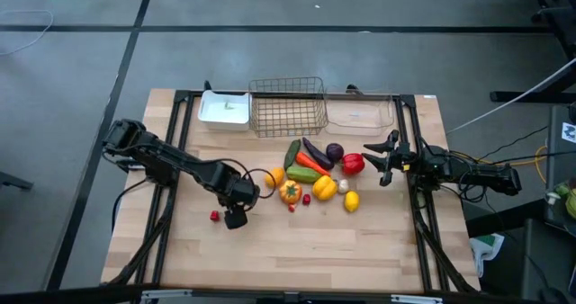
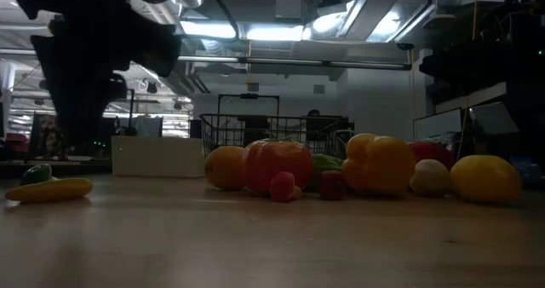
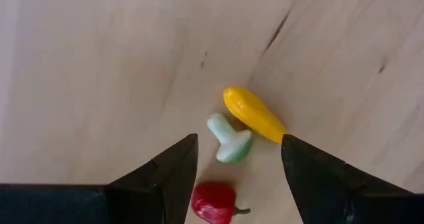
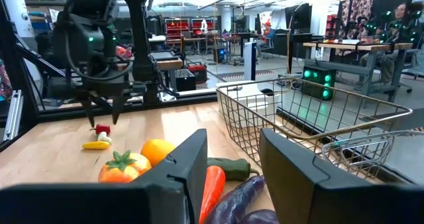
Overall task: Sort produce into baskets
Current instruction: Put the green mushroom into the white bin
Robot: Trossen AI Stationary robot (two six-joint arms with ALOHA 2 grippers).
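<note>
Below the left gripper (image 3: 238, 168), its fingers parted and empty, a mushroom (image 3: 228, 141) is lying between a yellow piece (image 3: 254, 114) and a red one (image 3: 214, 203), far from the right gripper (image 1: 385, 157), also empty.

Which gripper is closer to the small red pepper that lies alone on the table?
The left. The left gripper hangs open right above the small red pepper, as the left wrist view shows. The right gripper waits far across the table, beyond the produce pile.

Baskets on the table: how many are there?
3, in a row along the table's far edge: white tray on the left, wire-mesh basket in the middle, clear bin on the right.
</note>
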